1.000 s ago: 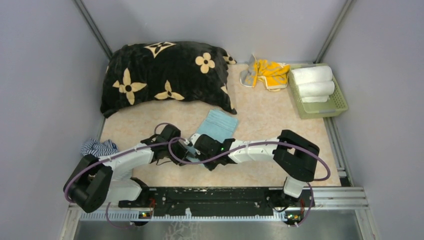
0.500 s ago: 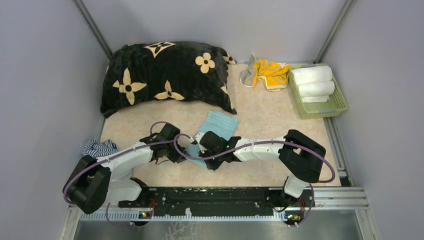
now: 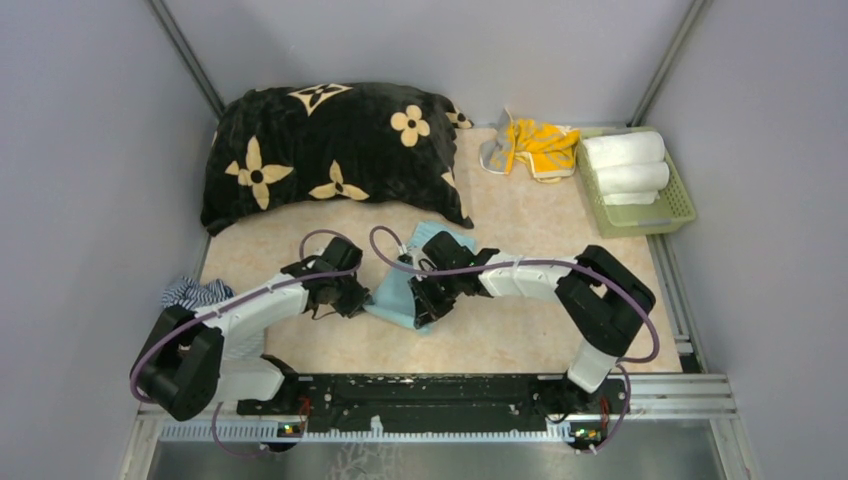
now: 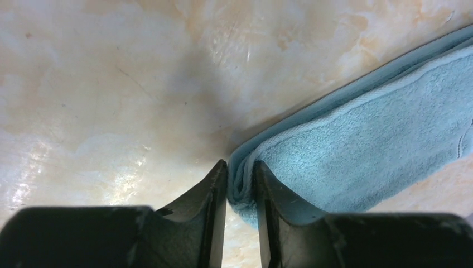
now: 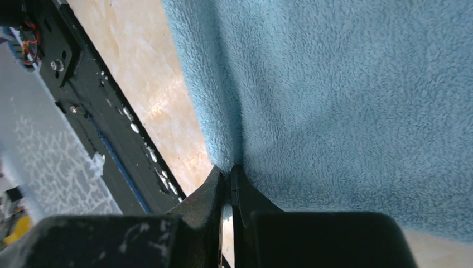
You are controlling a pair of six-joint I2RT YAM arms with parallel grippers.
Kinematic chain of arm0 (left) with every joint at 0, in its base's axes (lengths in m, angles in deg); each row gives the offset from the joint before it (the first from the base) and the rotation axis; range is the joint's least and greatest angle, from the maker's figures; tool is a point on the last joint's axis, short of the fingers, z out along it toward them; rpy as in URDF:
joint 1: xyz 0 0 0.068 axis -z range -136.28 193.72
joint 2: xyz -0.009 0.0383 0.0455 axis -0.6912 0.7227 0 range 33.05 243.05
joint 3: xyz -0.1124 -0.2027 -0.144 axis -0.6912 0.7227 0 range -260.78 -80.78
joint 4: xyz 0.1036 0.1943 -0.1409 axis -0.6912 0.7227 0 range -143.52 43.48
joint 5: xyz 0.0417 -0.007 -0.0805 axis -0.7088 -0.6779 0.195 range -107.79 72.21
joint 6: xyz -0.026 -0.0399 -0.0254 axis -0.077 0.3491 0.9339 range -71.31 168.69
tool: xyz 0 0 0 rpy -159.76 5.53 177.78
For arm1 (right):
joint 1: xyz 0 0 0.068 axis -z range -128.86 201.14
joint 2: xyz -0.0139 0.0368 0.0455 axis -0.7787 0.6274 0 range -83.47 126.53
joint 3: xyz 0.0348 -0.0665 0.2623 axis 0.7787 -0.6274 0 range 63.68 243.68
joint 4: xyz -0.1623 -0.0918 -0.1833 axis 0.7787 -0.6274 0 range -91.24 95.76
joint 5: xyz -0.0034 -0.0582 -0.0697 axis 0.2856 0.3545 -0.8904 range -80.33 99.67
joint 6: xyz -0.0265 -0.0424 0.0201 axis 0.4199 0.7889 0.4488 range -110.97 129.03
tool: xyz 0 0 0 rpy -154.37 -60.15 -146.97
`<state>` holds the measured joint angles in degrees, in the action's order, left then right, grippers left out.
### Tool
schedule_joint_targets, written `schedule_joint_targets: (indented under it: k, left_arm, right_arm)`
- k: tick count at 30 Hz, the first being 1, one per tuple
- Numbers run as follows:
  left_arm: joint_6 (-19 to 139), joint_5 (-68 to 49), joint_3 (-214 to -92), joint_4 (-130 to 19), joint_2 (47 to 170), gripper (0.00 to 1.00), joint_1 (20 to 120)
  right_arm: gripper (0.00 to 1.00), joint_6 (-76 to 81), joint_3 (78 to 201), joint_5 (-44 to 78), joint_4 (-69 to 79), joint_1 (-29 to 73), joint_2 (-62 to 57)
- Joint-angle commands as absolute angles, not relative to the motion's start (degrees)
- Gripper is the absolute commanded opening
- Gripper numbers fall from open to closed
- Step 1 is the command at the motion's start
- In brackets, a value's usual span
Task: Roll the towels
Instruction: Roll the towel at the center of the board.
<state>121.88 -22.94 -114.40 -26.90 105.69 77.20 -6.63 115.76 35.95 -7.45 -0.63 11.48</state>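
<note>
A light blue towel (image 3: 398, 297) lies on the table's middle, partly folded over. My left gripper (image 3: 358, 298) is partly open around its left folded corner (image 4: 241, 184), seen between the fingers in the left wrist view. My right gripper (image 3: 424, 305) is shut on the towel's near edge (image 5: 227, 164); blue terry fills the right wrist view (image 5: 346, 100). Two rolled white towels (image 3: 625, 150) lie in a green basket (image 3: 672, 210) at the back right. A yellow and grey towel (image 3: 530, 148) lies crumpled at the back. A striped blue towel (image 3: 195, 294) lies at the left edge.
A large black pillow with cream flowers (image 3: 335, 150) takes the back left of the table. Grey walls close in both sides. The black base rail (image 3: 420, 395) runs along the near edge, also seen in the right wrist view (image 5: 89, 111).
The left gripper has moved a little, and the right gripper has turned almost in place. The visible flat part of the towel is about as long as before.
</note>
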Motion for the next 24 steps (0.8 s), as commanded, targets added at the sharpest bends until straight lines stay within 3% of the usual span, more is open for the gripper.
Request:
schedule_joint_targets:
  k: [1,10,20,24]
  left_arm:
    - [117.91,-26.14,-117.47,-24.83,106.65,0.34,76.34]
    - [107.64,-24.64,-119.69,-20.78,100.70,0.55,75.98]
    - [105.70,-14.90,-112.52,-16.98,86.59,0.61,75.98]
    - [105.42,-8.86,-107.91,-22.88,84.64,0.61,75.98]
  right_arm:
    - [0.00,-8.29,116.85,45.62,-6.12,2.04,14.23]
    - [0.00,-14.52,114.48,52.83,-1.13,8.18,18.36]
    - [0.00,-17.11,114.62,56.19,0.23,11.84,23.09]
    - [0.00,-16.85,115.29,55.77,-0.67,12.20,24.43]
